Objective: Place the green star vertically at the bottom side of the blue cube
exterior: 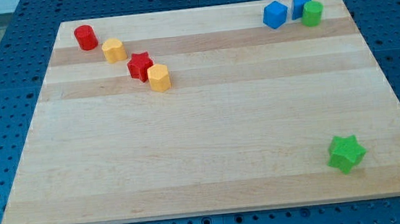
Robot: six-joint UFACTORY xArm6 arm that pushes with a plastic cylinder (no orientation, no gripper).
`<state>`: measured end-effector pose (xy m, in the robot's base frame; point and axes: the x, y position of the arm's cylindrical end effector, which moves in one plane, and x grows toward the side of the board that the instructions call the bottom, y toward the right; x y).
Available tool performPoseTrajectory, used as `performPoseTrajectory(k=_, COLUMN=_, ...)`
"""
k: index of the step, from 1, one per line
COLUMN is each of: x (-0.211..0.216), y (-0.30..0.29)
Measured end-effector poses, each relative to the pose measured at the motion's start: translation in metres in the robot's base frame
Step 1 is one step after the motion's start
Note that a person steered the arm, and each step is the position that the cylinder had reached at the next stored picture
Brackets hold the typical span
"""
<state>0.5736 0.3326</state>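
The green star (346, 152) is seen lying alone near the worktop's (202, 141) bottom right corner, well apart from the blue cube (274, 14) at the view's top right. My tip is not shown anywhere, so its state cannot be told. The star is judged light, stiff and easily slid; its lower side should be pushed, squarely, lest it be spun.

Green star (347, 153) at bottom right, well apart from top-right blue cube (274, 14)
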Motion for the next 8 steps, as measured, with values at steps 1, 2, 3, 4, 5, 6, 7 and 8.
performPoseTrajectory(k=1, x=0.000, y=0.000)
performPoseTrajectory(k=2, x=0.000, y=-0.032)
performPoseTrajectory(k=3, x=-0.011, y=-0.095)
performPoseTrajectory(k=4, x=-0.014, y=-0.136)
performPoseTrajectory(k=5, x=-0.012, y=-0.130)
performPoseTrajectory(k=6, x=0.003, y=-0.092)
performPoseTrajectory(k=7, x=0.015, y=-0.106)
performPoseTrajectory(k=8, x=0.018, y=-0.167)
